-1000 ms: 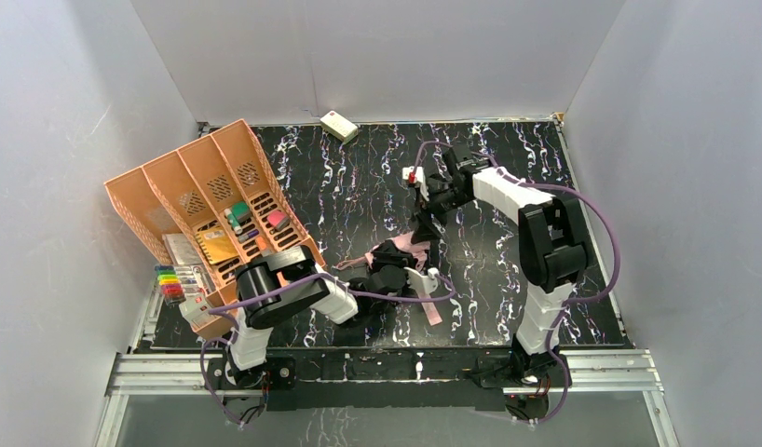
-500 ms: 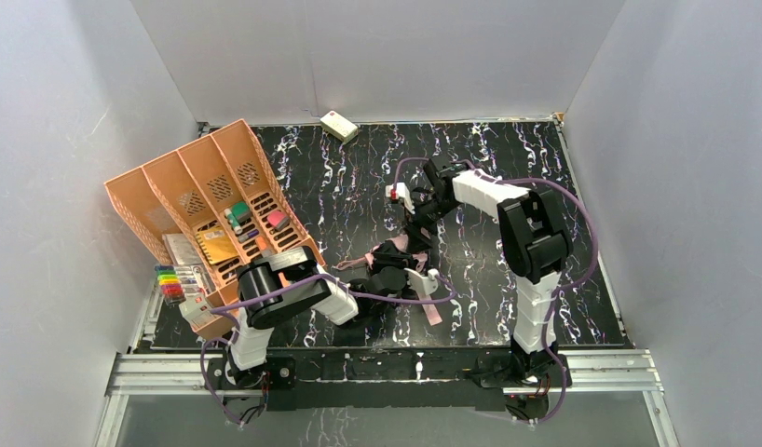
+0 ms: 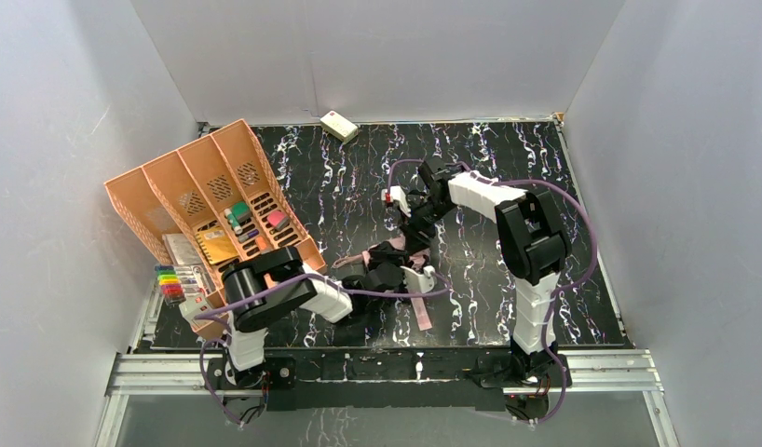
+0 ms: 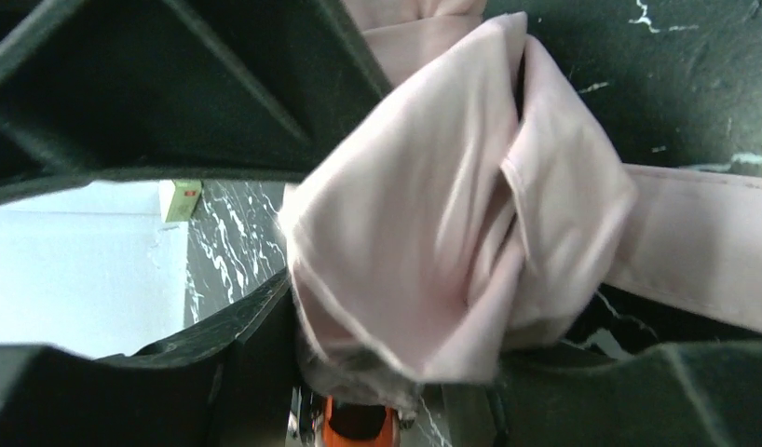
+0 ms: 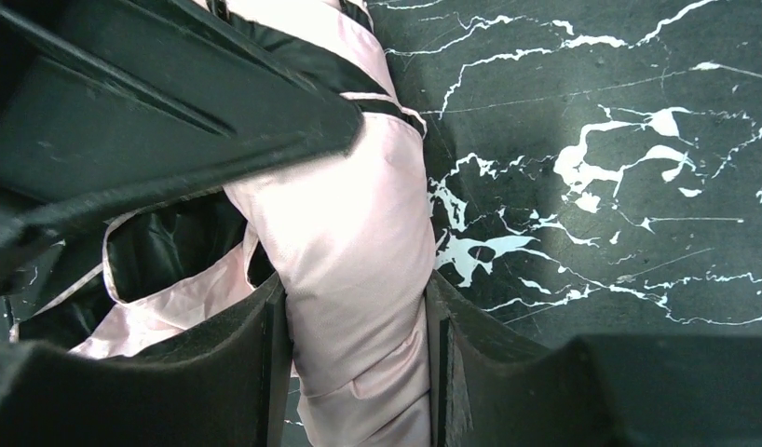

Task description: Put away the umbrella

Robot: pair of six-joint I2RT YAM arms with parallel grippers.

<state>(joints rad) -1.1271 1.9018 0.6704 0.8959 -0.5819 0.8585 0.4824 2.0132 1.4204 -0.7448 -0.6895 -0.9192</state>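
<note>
Left tool point(image 4: 387, 372) is opening at the umbrella; right tool point(image 5: 354, 372) pinches it.

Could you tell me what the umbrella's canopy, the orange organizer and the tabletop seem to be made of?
Umbrella canopy: thin, probably synthetic fabric, satiny pink with a black side; it creases and bunches softly.
Orange organizer: likely moulded plastic, matte, slotted walls.
Tabletop: black, white-veined marble look; stone or laminate, cannot tell.

No legible text or labels.
</note>
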